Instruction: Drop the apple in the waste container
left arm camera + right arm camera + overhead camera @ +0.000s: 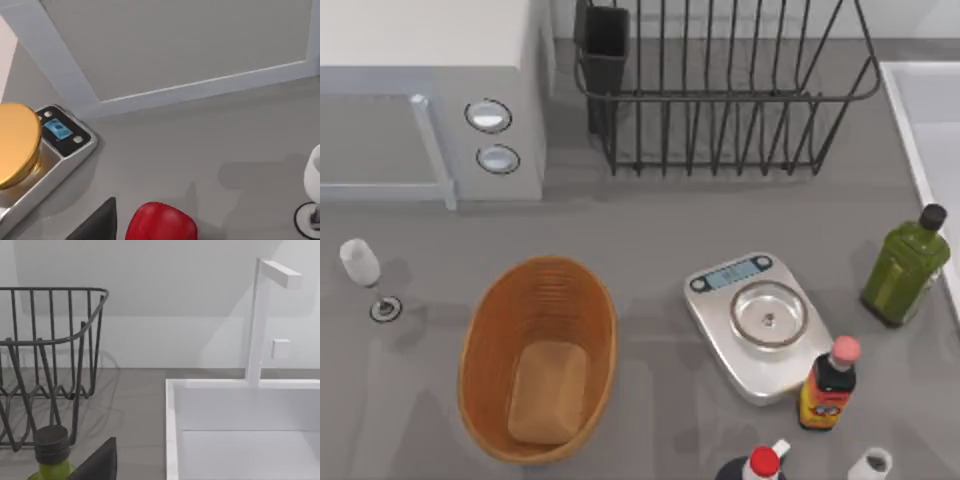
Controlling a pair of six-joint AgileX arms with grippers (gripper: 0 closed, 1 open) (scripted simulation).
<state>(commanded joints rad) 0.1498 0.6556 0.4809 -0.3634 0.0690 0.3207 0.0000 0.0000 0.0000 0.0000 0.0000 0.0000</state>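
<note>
The apple, glossy red, sits at the near edge of the left wrist view, close beside a dark part of my left gripper; whether it is gripped cannot be told. The waste container, an oval orange-brown basket with a tan base, stands left of centre at the front of the table, with nothing in it. A dark part of my right gripper hangs near the green bottle and the white sink.
A silver kitchen scale stands right of the basket, with red-capped bottles in front and a green bottle at the right. A wine glass is at the left. The microwave, black wire rack and sink line the back.
</note>
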